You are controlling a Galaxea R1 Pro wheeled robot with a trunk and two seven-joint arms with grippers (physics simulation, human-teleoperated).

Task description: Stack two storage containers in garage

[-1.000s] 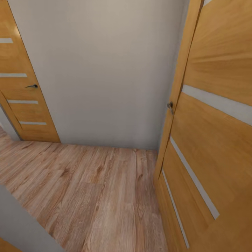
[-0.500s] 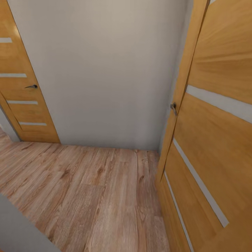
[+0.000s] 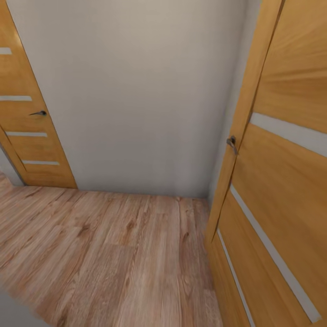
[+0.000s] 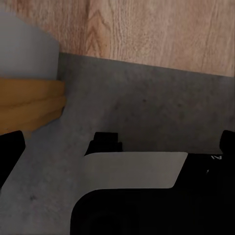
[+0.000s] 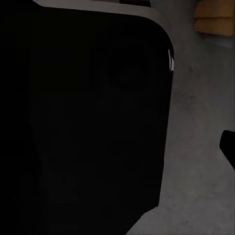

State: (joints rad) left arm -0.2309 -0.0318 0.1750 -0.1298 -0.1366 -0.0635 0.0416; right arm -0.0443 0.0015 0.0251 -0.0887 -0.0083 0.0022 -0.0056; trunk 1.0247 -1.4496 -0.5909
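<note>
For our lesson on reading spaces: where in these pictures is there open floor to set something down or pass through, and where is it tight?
The wood floor lies open between the grey wall, the left door and the right door. It is tightest beside the right door, which juts forward. The concrete floor by the robot's base is bare too.

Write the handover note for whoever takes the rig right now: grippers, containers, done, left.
Grippers: state of left and right cannot be told from these pictures.
Position: in transit. Head view faces a pale wall, wood plank floor, a closed door at left and an open door close at right. Left wrist view shows grey concrete floor meeting planks.
Containers: whereabouts unknown.
Done: nothing confirmable.
Left: locate, carry, stack both.
</note>
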